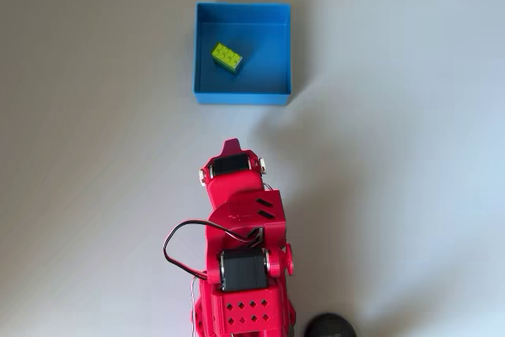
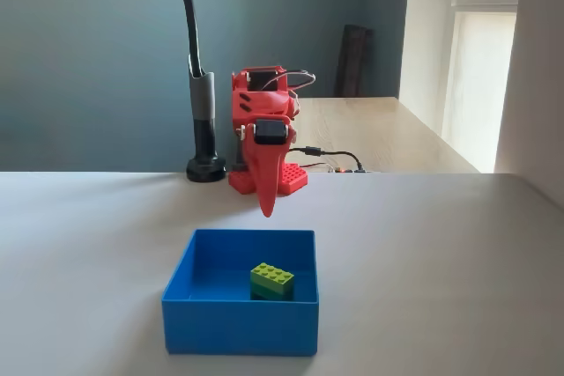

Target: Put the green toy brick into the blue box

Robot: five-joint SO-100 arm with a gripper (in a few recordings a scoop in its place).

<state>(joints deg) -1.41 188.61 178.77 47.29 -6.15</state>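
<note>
Green toy brick (image 1: 226,57): one, lying studs-up on the floor of the blue box, left of centre in the overhead view, apart from every wall.
Blue box (image 1: 243,99): one, square, open-topped, on the desk (image 1: 410,155), with bare surface on all sides.
Hand (image 2: 268,209): one, red, pointed down, fingers together, holding nothing, above the desk, short of the box's rim.

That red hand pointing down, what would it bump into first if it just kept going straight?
Most likely the bare white table, just short of the blue box. In the fixed view the hand points down at a slant, tip above the box's far wall; overhead it sits outside the box. The green toy brick lies inside, further on.
</note>
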